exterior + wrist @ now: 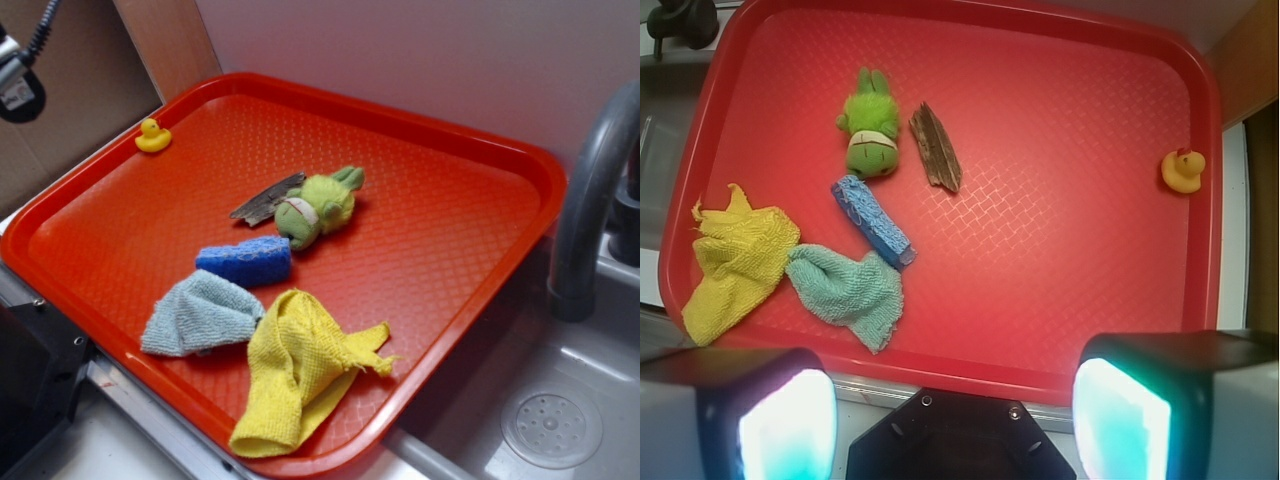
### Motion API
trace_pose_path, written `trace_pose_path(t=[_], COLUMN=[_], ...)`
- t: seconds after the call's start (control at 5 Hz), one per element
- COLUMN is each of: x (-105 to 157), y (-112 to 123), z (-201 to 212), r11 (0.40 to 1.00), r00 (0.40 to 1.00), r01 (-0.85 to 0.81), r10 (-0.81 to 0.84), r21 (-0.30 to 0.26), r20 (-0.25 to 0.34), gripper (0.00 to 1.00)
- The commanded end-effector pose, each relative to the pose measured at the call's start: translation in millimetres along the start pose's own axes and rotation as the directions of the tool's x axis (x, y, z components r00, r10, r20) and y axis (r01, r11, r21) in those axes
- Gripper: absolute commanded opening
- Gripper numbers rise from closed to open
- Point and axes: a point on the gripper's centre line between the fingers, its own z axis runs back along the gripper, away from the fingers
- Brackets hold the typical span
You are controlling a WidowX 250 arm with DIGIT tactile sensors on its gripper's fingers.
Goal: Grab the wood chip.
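The wood chip (266, 199) is a flat grey-brown sliver lying on the red tray (450, 250), just left of the green plush toy (318, 206). In the wrist view the wood chip (936, 147) lies just right of the plush toy (871, 124). My gripper (955, 420) is open and empty, its two pads wide apart, high above the tray's near edge and far from the chip. The gripper shows only partly, at the top left edge of the exterior view.
A blue sponge block (245, 261), a light blue cloth (198, 315) and a yellow cloth (296, 372) lie near the tray's front. A small yellow duck (152, 135) sits at the far left corner. A grey faucet (590, 190) and sink (550, 425) stand to the right.
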Motion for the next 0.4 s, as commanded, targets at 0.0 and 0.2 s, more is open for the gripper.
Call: trace_pose_path(t=[0.0,0.2], x=[70,77], y=[19,22], z=[-81,-103], r11=[0.989,0.998], r00=[0.998,0.999], r01=[-0.053,0.003], r10=[0.058,-0.001], r21=[0.141,0.068], r20=[-0.031,-0.035], gripper=[1.00,1.00])
